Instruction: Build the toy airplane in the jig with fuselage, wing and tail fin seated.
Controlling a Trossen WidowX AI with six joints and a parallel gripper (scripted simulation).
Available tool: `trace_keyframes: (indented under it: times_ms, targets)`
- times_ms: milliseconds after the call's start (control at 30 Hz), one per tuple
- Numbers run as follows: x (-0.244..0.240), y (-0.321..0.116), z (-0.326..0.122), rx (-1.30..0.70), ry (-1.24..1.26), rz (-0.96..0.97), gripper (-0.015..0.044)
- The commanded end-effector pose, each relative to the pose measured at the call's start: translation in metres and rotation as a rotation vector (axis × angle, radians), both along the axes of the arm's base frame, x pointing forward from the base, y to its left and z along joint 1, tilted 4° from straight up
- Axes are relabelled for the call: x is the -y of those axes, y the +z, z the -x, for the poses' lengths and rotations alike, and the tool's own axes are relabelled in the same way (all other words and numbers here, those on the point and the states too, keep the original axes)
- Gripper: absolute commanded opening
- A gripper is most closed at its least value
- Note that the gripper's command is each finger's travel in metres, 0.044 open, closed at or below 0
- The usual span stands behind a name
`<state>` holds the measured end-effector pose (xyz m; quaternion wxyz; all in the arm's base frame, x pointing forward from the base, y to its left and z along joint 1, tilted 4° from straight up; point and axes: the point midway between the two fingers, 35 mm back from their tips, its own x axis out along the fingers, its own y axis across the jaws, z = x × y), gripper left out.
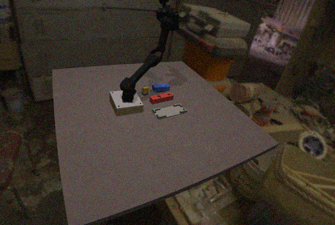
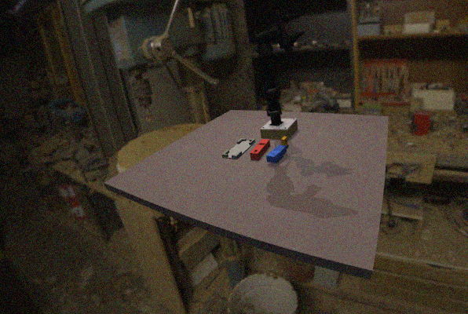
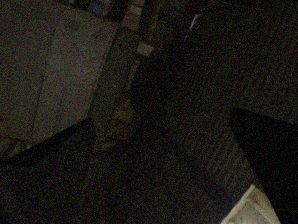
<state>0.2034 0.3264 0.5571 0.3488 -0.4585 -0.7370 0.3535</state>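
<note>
The red fuselage (image 1: 161,98) (image 2: 260,150) lies on the table beside the pale jig (image 1: 170,111) (image 2: 239,148), outside its cradle, with dark socket openings on top. The blue wing (image 1: 161,88) (image 2: 277,154) lies on the table on the fuselage's other side. The small yellow tail fin (image 1: 145,90) (image 2: 284,140) stands on the table near the wing's end, towards the arm base. My gripper (image 3: 164,120) is open, with its two dark fingers wide apart and nothing between them. It is raised high above the table, well away from all the parts; its fingers are hard to make out in the top and exterior views.
The arm's white-topped base block (image 1: 116,95) (image 2: 268,129) stands on the table (image 1: 157,153) (image 2: 220,194) close to the fuselage and tail fin. The dark arm rises from it and leans over beyond the wing. The jig lies inside the table's edges. The scene is dim and grainy.
</note>
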Motion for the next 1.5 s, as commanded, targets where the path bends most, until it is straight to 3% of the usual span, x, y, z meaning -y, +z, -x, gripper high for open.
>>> trace_keyframes:
  times_ms: [0,333,733,1100,1333,1467]
  targets:
    - [0.0,0.0,0.0,0.0,0.0,0.0,0.0426]
    - [0.022,0.057,0.104,0.242,0.102,-0.261,0.044]
    - [0.099,0.115,0.208,0.465,0.137,-0.718,0.044]
    - [0.245,0.14,0.301,0.57,0.218,-1.336,0.044]
    - [0.356,0.134,0.312,0.491,0.208,-1.738,0.044]
    - [0.376,0.13,0.305,0.378,0.272,-1.759,0.044]
